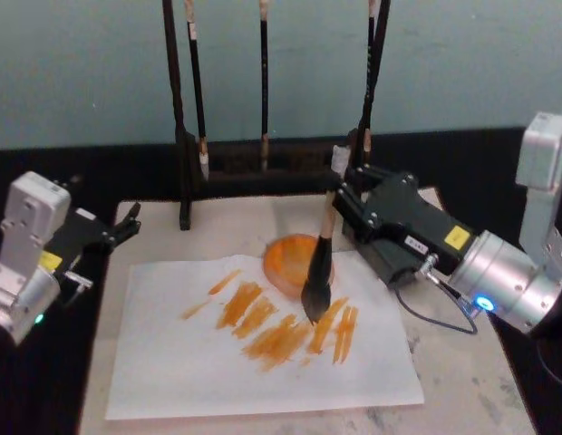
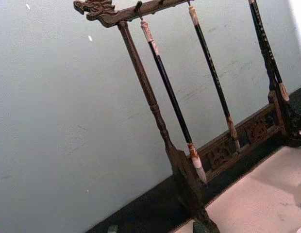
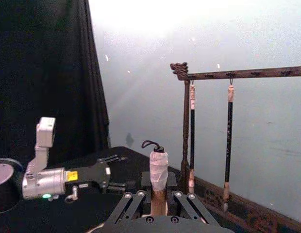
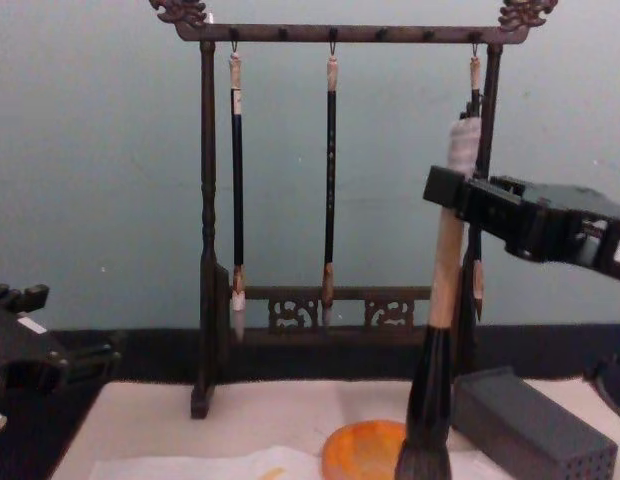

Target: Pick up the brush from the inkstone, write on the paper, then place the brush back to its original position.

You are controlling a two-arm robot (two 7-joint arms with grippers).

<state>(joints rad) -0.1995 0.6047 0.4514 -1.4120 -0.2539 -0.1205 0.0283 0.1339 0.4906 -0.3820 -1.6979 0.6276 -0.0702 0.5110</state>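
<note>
We see even, diffuse light; glare whitens the pale blue-green wall (image 3: 155, 19) above the right gripper (image 3: 158, 198), and a faint shadow crosses the cream mat (image 1: 228, 222) beside it.

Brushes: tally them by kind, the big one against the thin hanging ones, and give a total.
large brush, gripped by the right claw: 1
thin dark brushes, hanging on the rack: 3
Total: 4
</note>
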